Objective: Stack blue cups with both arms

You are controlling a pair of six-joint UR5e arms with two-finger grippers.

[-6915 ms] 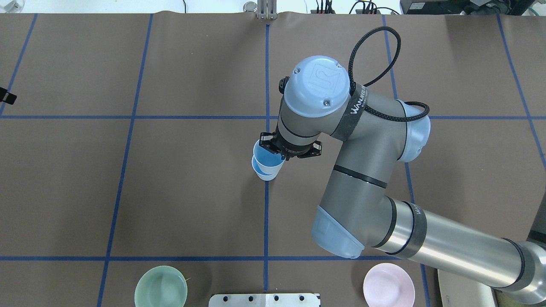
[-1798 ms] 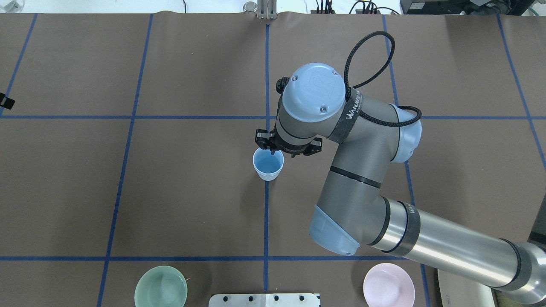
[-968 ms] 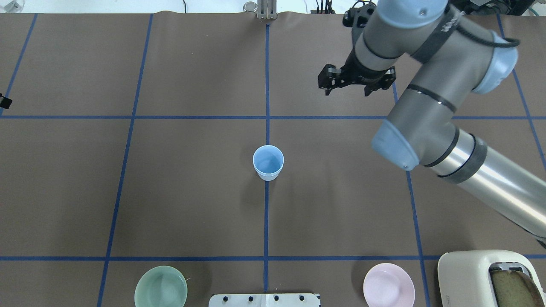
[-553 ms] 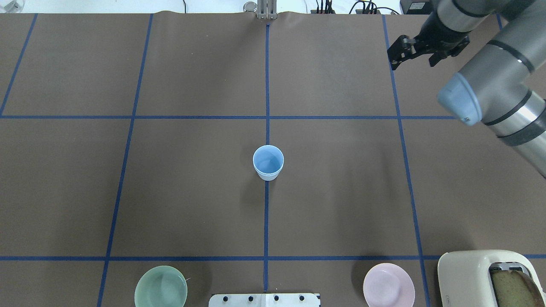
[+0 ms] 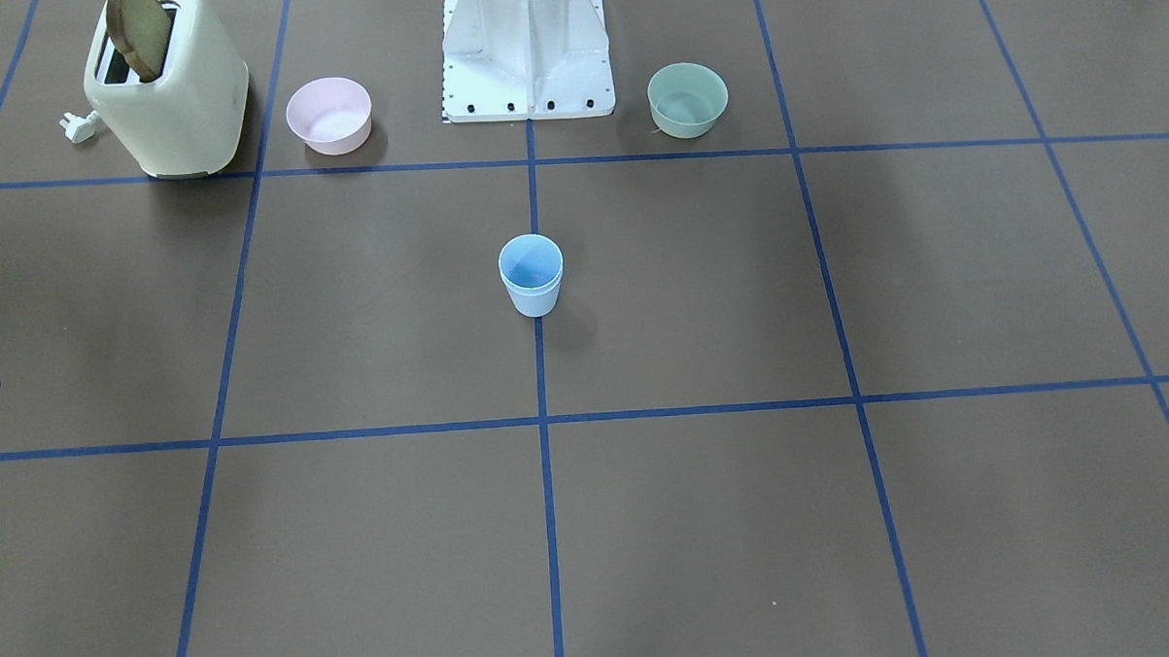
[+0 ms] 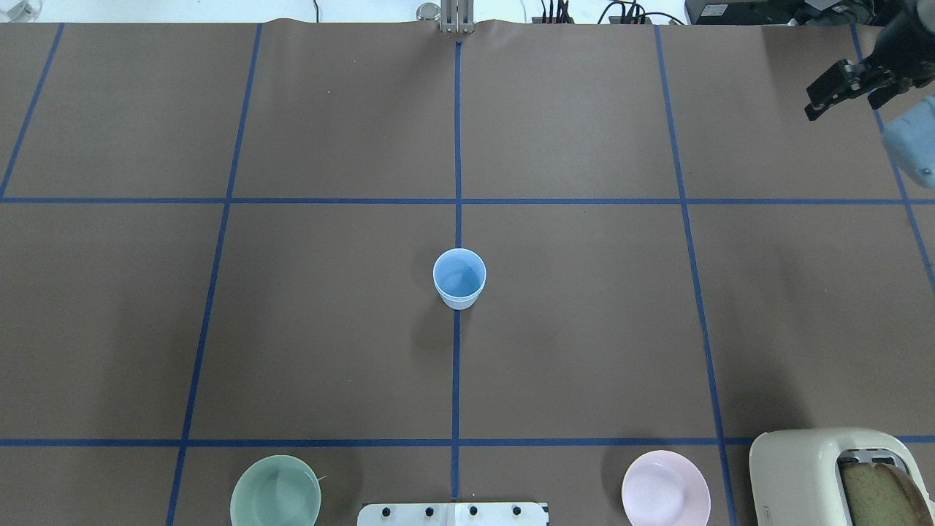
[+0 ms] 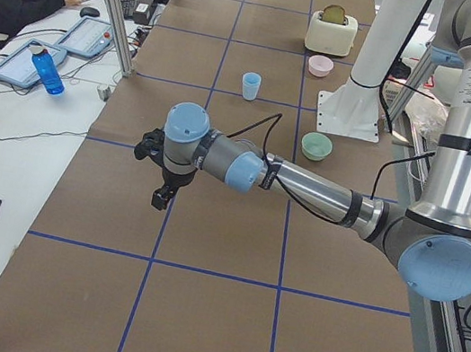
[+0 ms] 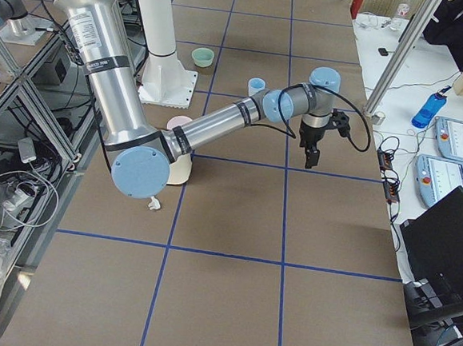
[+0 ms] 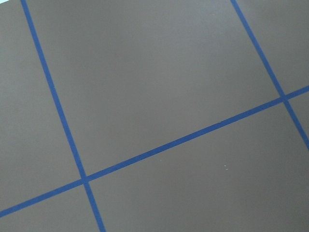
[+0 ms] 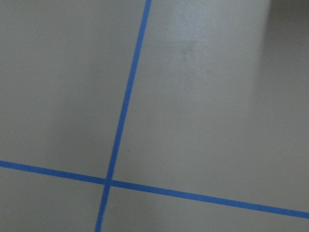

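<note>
Blue cups (image 6: 459,276) stand nested upright, mouths up; jaws open on left arm (image 7: 307,186) and right arm (image 8: 220,120).

Open mat lies all round the blue cups (image 6: 459,277) mid-table. The near edge (robot's side) carries green bowl (image 6: 275,491), pedestal (image 6: 453,513), pink bowl (image 6: 665,488), toaster (image 6: 803,467). Right gripper (image 8: 309,159) hangs over the far right; left arm (image 7: 306,187) over the left end.

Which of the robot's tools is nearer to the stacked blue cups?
Right, probably. The right tool hangs at the overhead view's upper right, away from the stacked blue cups; the left tool is farther off, outside that view entirely.
</note>
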